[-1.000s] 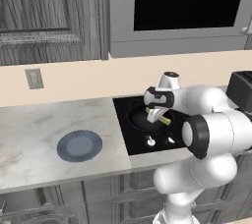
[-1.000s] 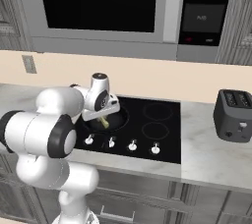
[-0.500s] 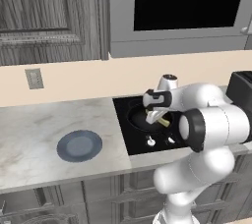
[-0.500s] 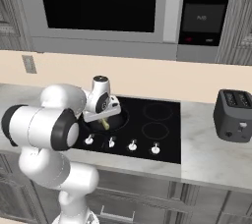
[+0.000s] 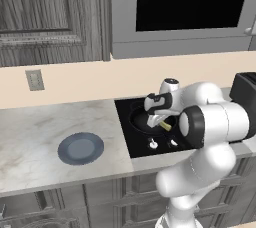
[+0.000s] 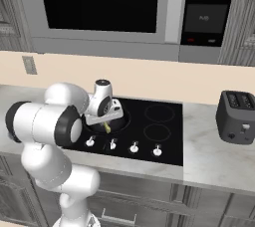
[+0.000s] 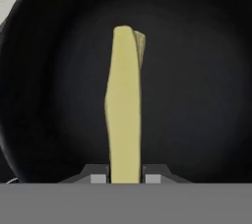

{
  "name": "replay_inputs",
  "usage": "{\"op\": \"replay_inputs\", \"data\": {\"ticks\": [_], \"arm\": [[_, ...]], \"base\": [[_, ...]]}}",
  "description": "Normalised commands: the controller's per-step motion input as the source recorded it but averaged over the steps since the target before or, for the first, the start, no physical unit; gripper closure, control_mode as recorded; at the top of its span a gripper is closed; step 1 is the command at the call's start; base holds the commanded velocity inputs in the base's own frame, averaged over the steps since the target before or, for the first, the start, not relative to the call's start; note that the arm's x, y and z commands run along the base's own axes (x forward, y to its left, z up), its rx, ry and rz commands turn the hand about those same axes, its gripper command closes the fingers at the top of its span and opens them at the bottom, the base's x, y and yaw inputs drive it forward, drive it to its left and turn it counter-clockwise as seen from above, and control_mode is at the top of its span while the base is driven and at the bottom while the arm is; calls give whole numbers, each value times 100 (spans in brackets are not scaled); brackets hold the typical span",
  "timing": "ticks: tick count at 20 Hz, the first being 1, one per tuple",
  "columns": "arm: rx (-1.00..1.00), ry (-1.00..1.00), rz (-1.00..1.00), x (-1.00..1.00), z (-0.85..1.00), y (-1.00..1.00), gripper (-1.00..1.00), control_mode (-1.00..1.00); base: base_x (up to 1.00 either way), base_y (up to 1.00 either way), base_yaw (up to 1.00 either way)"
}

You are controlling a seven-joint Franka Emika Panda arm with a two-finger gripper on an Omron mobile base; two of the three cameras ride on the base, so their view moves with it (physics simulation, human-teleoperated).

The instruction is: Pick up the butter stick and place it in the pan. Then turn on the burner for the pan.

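A rendered kitchen: dark grey wood-grain cabinets above and below, a beige back wall with a pale wall switch (image 5: 34, 79), and a pale marbled tabletop (image 5: 35, 127) set with a flat glossy black cooktop (image 6: 157, 136). Above the cooktop hangs a steel microwave (image 6: 104, 7) with a black door; its control panel carries small pale lettering too blurred to read.

The fingers (image 7: 126, 178) are clamped on the butter stick (image 7: 124, 120), one on each side of its near end. The butter stick is a thin, pale-yellow bar, matte and plain, with no wrapper or marking; it runs straight out from between the fingers, and its far end looks slightly bent. Directly beyond the fingers lies the pan (image 7: 206, 95), round, shallow and matte black, its floor behind the whole length of the bar; whether the far end touches that floor cannot be told. The pan sits on the burner at the cooktop's near left.

Just in front of the fingers, along the cooktop's front edge, stands a row of small silver knobs (image 6: 123, 145). Well off to the left of the fingers a round blue-grey plate (image 5: 80, 148) rests on the tabletop. Far to the right stands a black toaster (image 6: 235, 116)
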Motion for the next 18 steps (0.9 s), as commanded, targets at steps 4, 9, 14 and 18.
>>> {"op": "replay_inputs", "data": {"ticks": [4, 9, 14, 18], "arm": [[0, 0, -3, 14, -12, 0, 100, -100], [0, 0, -3, 17, -9, 0, 100, -100], [0, 0, -2, 23, -8, 6, 100, -100], [0, 0, -2, 18, -14, 9, 100, -100]], "base": [[0, 0, 0], [0, 0, 0], [0, 0, 0], [0, 0, 0]]}}
